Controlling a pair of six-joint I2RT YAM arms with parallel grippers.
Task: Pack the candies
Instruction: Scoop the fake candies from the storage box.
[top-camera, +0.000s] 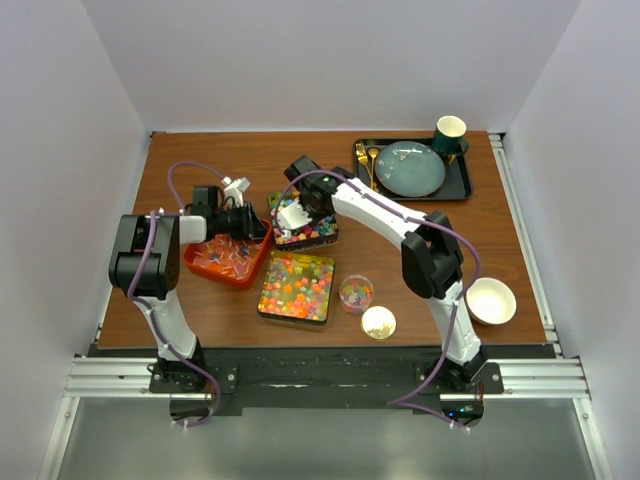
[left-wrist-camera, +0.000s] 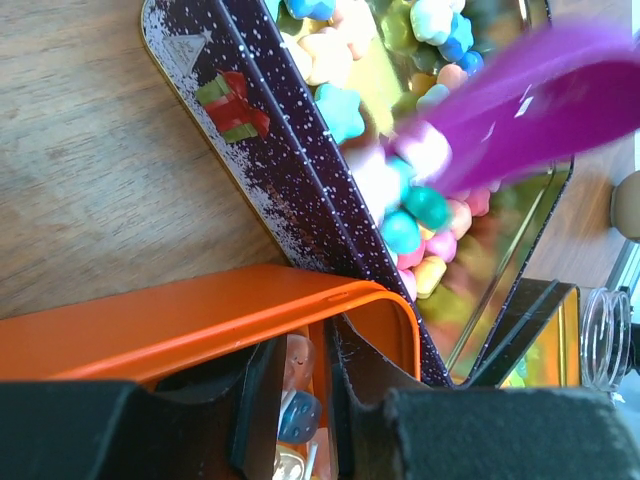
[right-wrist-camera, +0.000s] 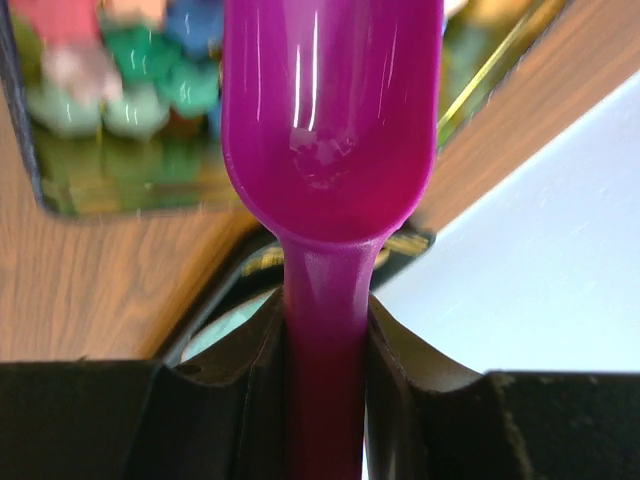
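The left gripper (left-wrist-camera: 300, 395) reaches into the orange tray (left-wrist-camera: 200, 315) with narrow jaws; the candies (left-wrist-camera: 340, 112) lie in the dark tin (left-wrist-camera: 270, 170) just beside; the right gripper (right-wrist-camera: 325, 330) clamps the purple scoop (right-wrist-camera: 330, 150) by its handle, for digging. Only the right wrist view shows the scoop's bowl empty; the overhead view hides that.

My scoop (right-wrist-camera: 330, 150) glossy purple plastic; candies (left-wrist-camera: 340, 110) matt; tin (left-wrist-camera: 290, 170) shiny gold metal inside; orange tray (left-wrist-camera: 200, 310) smooth plastic; table (left-wrist-camera: 90, 150) matt wood.
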